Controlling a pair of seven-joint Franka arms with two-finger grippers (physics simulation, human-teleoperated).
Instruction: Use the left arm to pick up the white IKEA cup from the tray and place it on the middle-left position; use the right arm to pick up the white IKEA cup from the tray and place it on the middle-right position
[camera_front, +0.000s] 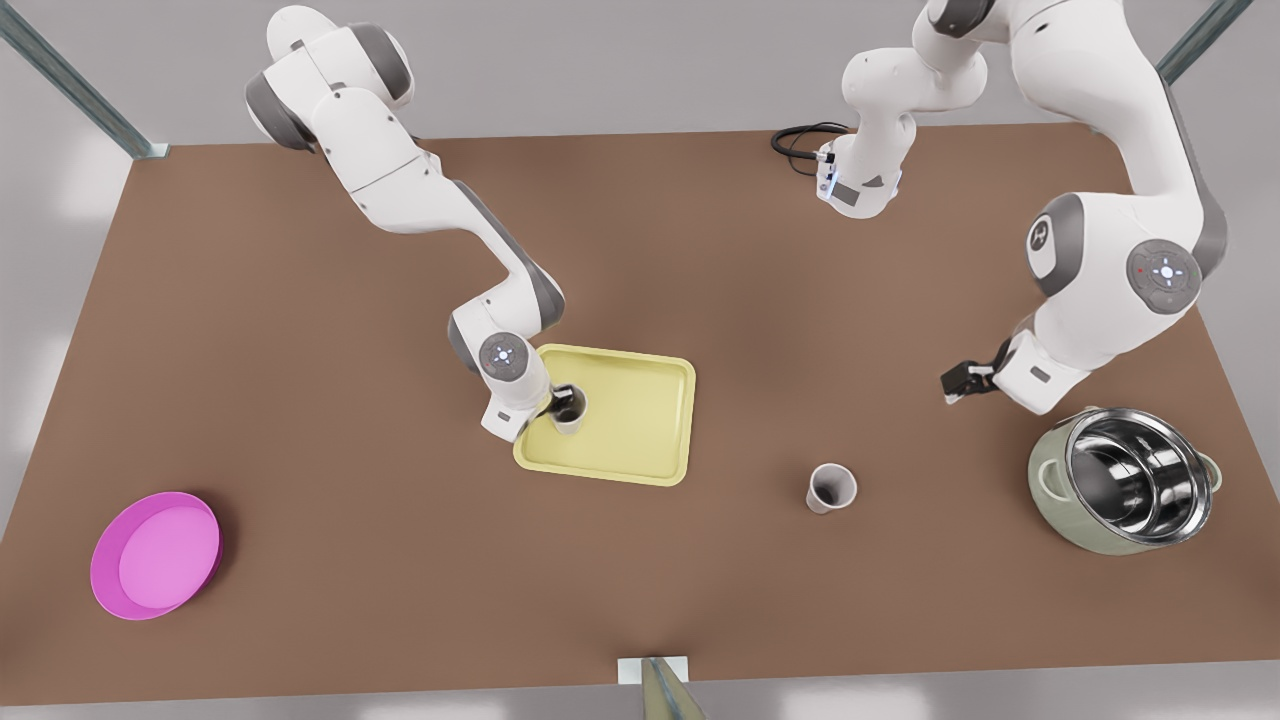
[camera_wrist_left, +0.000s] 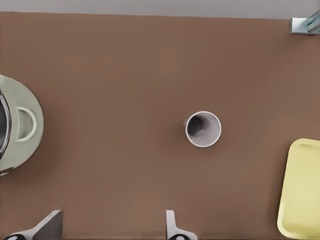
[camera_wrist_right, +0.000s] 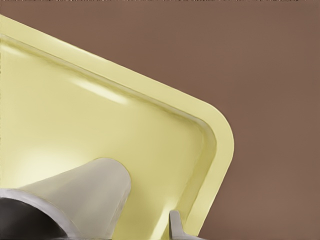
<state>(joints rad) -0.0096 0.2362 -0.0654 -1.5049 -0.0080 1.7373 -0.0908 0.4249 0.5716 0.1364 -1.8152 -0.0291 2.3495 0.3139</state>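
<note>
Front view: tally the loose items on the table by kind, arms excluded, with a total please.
White cups: 2, one on the tray at the right gripper, one on the bare table
Pale yellow tray: 1
Magenta bowl: 1
Steel-lined green pot: 1
Total: 5
The left gripper hangs open beside the pot.

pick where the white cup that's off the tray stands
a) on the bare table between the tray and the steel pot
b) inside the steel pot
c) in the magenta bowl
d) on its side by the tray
a: the cup stands upright on the table, between the tray and the pot, touching neither. The left gripper hangs open near the pot; the right gripper is at the other cup on the tray.
</note>
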